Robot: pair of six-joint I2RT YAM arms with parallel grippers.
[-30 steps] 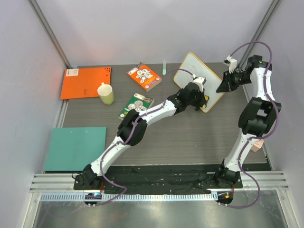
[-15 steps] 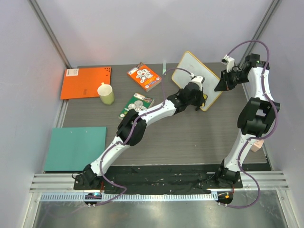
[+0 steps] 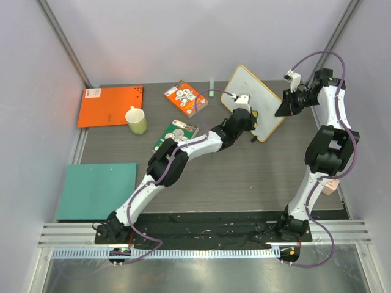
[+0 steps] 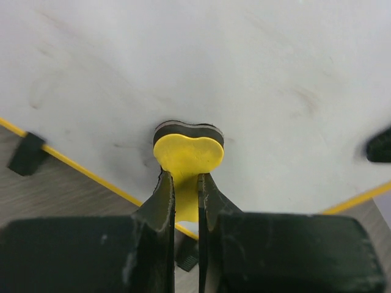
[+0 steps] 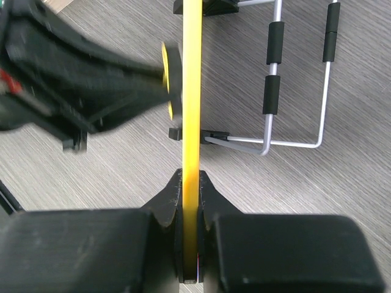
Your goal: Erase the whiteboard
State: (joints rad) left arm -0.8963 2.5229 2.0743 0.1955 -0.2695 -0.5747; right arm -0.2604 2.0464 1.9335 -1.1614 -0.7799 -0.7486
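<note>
**Left end effector (image 4: 183, 180) carries the eraser up the board**

Left end effector: pinched narrow on the tab of a yellow heart-shaped eraser (image 4: 188, 151). The eraser's dark felt pad lies flat against the whiteboard (image 4: 232, 67).

Change over the last second, overhead view: it slides from the board's near lower edge, up and left toward the middle of the face. Reads as one wiping stroke under way, not a lift-off, since the pad is in contact now.

Whiteboard: far right of the bench (image 3: 256, 177), propped on edge and leaning back. It looks a little steeper than a second ago.

Right end effector (image 5: 190, 180): closed on the board's yellow-framed right edge, bracing it against the push. Its grip point on the edge looks unchanged. A wire stand (image 5: 270, 94) sits just behind the board.

Surface around the pad: faint grey smudges only, no dark handwriting visible in the wrist view.

Judgement: the lower and middle part looks wiped, and the stroke is now covering fresh ground. The far upper corner is too small in the overhead view to tell whether marks remain. Main risk is the board twisting in the right grip as the wiping pressure moves away from that edge.
</note>
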